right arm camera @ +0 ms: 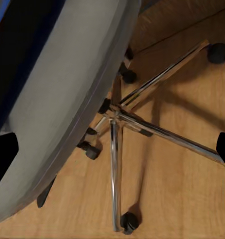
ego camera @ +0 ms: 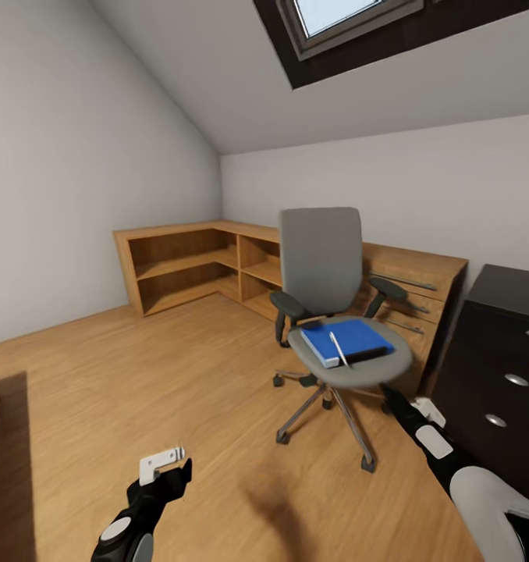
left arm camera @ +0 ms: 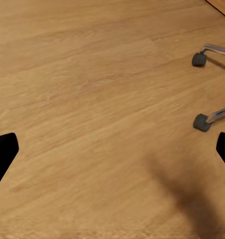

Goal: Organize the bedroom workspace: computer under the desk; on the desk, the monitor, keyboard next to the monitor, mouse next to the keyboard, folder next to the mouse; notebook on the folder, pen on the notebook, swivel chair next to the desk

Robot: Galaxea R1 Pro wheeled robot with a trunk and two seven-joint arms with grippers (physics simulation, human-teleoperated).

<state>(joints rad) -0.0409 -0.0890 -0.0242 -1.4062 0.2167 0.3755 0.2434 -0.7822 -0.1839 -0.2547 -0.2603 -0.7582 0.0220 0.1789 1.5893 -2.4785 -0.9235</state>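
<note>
Grey upholstered swivel chair (ego camera: 327,312) carrying a bright blue folder (ego camera: 346,341).
Right gripper (ego camera: 395,396) spread open just beside the seat edge; left gripper (ego camera: 169,467) spread open, well apart over wooden floor (ego camera: 140,375).

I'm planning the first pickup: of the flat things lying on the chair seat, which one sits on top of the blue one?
The pen, a thin white stick lying across the blue folder; the dark notebook lies under the folder.

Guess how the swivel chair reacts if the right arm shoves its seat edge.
Likely rolls rather than tips: the swivel chair stands on a chrome star base with casters on smooth wood floor. It may also spin. The blue folder and the white pen lie loose on the seat and could slide.
</note>
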